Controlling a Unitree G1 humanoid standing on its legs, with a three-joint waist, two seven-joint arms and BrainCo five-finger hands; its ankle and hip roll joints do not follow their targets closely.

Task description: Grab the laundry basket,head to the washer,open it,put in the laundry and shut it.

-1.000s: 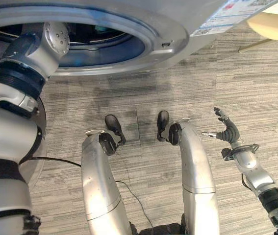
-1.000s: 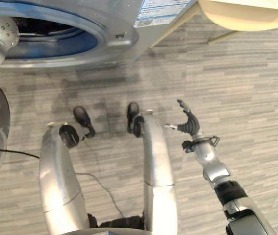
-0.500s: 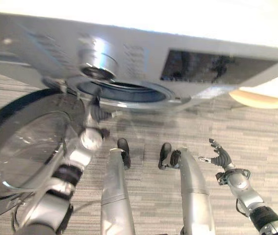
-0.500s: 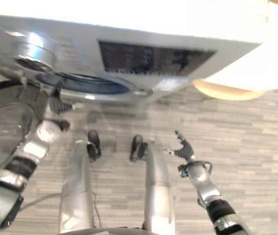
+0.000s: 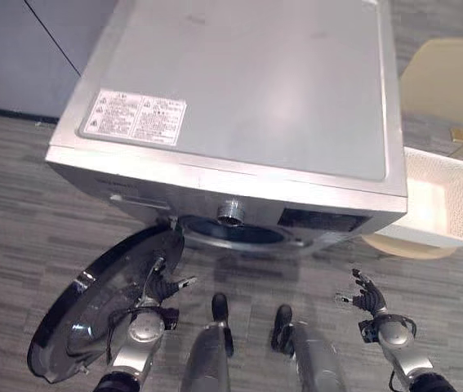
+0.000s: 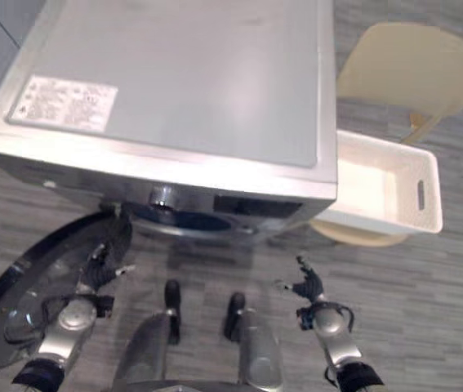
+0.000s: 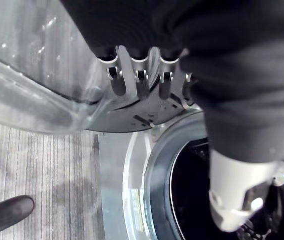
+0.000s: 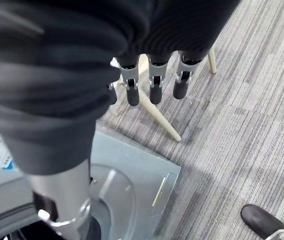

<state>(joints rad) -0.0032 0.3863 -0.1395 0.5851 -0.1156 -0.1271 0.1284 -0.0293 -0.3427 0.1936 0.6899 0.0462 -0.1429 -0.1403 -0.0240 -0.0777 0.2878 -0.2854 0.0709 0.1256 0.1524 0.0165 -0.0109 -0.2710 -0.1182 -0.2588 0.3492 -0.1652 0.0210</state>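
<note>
**Door wide open, basket parked empty**

Grey striped carpet (image 5: 27, 204) ran under a silver front-loading washer (image 5: 239, 106). Its round glass door (image 5: 92, 322) hung fully open, leaving the drum free. The white laundry basket (image 5: 447, 200) sat on a cream chair (image 5: 447, 82) beside the washer, apparently emptied. Left hand (image 5: 162, 286) drew back from the drum, fingers straight. Right hand (image 5: 366, 298) hovered relaxed, holding nothing.

Silver-grey arms; dark ribbed wrist covers; left hand (image 5: 159, 287), right hand (image 5: 364, 296): silver fingers (image 8: 154, 82), dark tips.
</note>
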